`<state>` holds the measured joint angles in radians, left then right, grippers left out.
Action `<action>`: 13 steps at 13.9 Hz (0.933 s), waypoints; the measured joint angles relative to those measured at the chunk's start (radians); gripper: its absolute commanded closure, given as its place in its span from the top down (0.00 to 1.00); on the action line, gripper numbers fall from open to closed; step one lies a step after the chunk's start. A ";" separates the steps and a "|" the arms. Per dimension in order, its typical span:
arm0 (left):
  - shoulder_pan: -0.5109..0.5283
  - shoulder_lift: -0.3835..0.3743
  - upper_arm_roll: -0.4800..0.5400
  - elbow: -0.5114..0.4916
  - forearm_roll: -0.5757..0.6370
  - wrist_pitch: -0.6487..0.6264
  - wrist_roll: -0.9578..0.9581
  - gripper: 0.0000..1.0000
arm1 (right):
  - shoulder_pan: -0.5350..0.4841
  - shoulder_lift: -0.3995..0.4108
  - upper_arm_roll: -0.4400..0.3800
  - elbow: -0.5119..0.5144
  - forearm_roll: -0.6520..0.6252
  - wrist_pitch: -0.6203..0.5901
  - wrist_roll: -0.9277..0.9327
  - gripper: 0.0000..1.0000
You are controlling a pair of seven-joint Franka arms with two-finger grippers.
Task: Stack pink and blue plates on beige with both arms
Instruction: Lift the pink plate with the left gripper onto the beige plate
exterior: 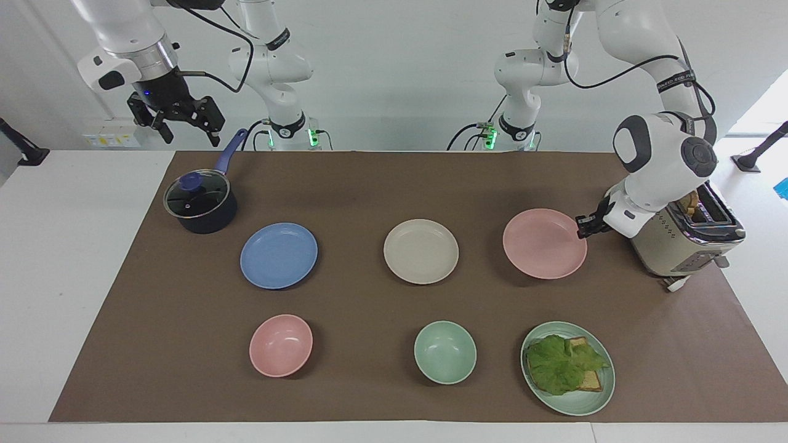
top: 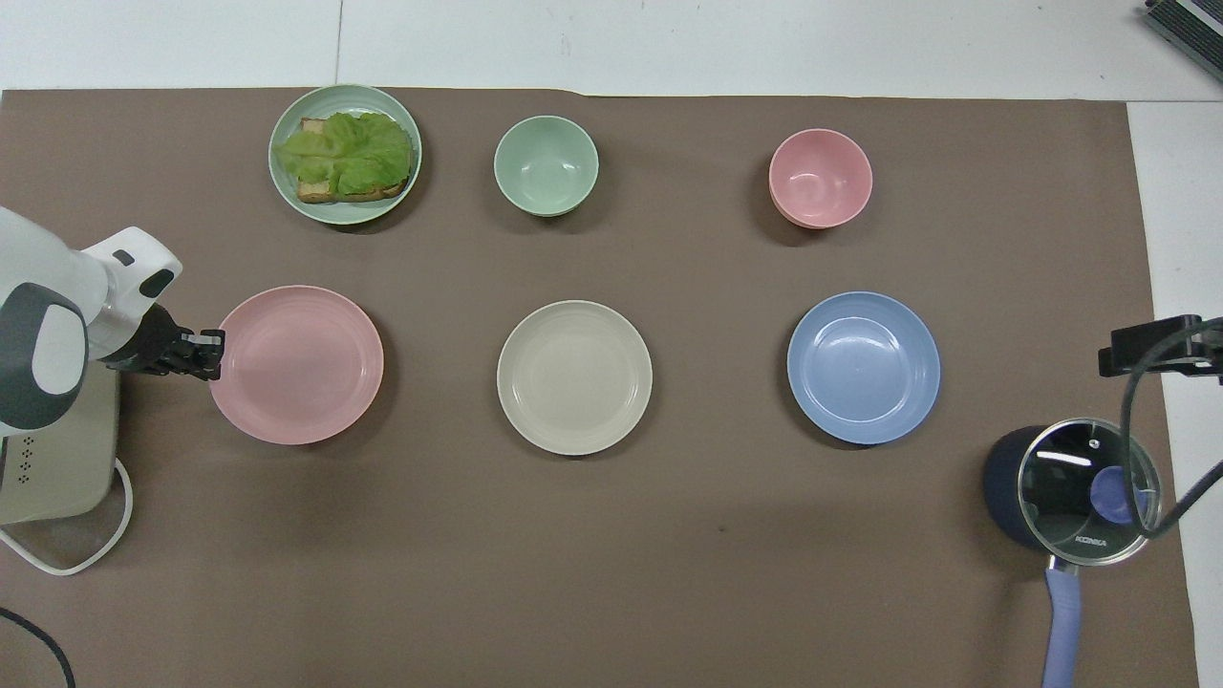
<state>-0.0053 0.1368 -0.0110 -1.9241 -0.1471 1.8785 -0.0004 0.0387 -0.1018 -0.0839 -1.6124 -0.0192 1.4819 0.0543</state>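
Note:
The pale pink plate (exterior: 544,242) (top: 298,364) hangs a little above the mat, its shadow beneath it, with my left gripper (exterior: 582,227) (top: 212,342) shut on the rim at the toaster side. The beige plate (exterior: 421,251) (top: 574,376) lies flat in the middle of the mat. The blue plate (exterior: 279,255) (top: 863,367) lies beside it toward the right arm's end. My right gripper (exterior: 183,122) hangs open high over the mat's corner near the pot and waits.
A cream toaster (exterior: 686,240) stands close to the left arm. A dark lidded pot (exterior: 201,203) with a blue handle sits near the right arm. Farther from the robots lie a pink bowl (exterior: 281,345), a mint bowl (exterior: 445,352) and a mint plate with lettuce and bread (exterior: 567,368).

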 measured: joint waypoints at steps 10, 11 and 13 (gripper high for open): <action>-0.339 -0.028 -0.017 -0.005 -0.093 0.066 -0.334 0.00 | -0.019 -0.001 0.000 -0.018 -0.001 0.028 0.000 1.00; -0.363 -0.023 -0.017 -0.013 -0.094 0.093 -0.352 0.00 | -0.019 -0.001 0.000 -0.019 -0.001 0.028 0.000 1.00; -0.401 -0.005 -0.017 -0.036 -0.094 0.158 -0.373 0.00 | -0.019 -0.002 0.000 -0.020 -0.001 0.028 0.000 1.00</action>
<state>-0.4063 0.1315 -0.0284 -1.9599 -0.2412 2.0369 -0.3730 0.0192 -0.1036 -0.0844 -1.6326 -0.0202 1.5103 0.0539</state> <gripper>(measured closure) 0.956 0.000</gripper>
